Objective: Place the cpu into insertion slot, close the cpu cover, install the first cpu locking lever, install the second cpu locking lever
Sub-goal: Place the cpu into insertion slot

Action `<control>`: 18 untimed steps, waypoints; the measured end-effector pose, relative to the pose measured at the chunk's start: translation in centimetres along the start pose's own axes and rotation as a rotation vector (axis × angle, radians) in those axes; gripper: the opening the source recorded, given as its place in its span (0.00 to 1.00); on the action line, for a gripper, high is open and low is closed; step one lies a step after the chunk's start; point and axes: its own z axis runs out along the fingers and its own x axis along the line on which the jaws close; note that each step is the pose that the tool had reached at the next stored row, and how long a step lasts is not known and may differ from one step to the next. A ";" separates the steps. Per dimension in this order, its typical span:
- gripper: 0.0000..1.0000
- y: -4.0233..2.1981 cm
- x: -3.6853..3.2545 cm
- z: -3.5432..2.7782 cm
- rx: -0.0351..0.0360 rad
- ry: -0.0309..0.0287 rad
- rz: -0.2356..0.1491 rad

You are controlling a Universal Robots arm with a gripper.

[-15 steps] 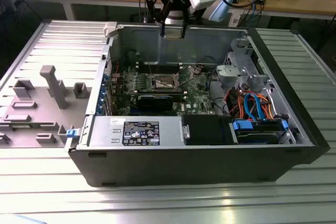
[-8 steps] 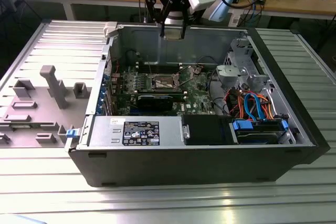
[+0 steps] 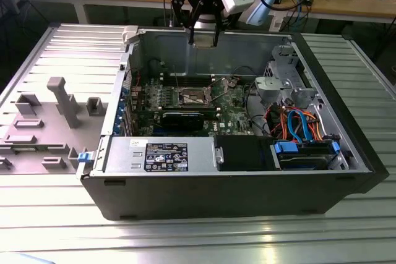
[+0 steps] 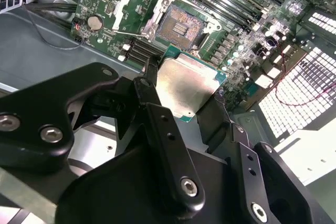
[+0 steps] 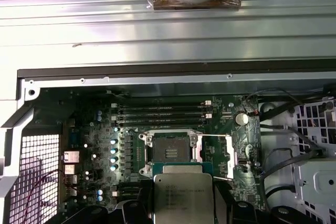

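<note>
Your gripper point(image 3: 204, 38) hangs high over the open case point(image 3: 247, 51), its jaws clamped on two opposite edges of the cpu point(image 4: 185, 86). Well below it, the insertion slot point(image 5: 170, 153) shows its bare contact grid. The cpu cover point(image 5: 216, 156) lies swung open beside it, seemingly on the exterior view's right. The memory slots point(image 5: 160, 111) line the slot's far side.

Btwn the fingers point(image 4: 152, 77): cpu point(image 4: 186, 85), touching both. insertion slot point(image 4: 181, 24) below & just ahead of fingers, apart from cpu, set in board point(image 5: 94, 145) inside pc case point(image 3: 216, 183). cpu cover point(image 5: 229, 157) swung open beside slot. Mem slots point(image 5: 157, 113) beyond slot, farther from fingers. Case on tabletop point(image 3: 185, 242), well below fingers.
</note>
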 end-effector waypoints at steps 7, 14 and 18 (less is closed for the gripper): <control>0.55 -0.03 0.00 0.11 0.0000 0.0000 0.000; 0.55 -0.10 -0.01 0.40 0.0000 0.0000 0.000; 0.55 -0.15 -0.01 0.56 -0.0001 0.0000 0.000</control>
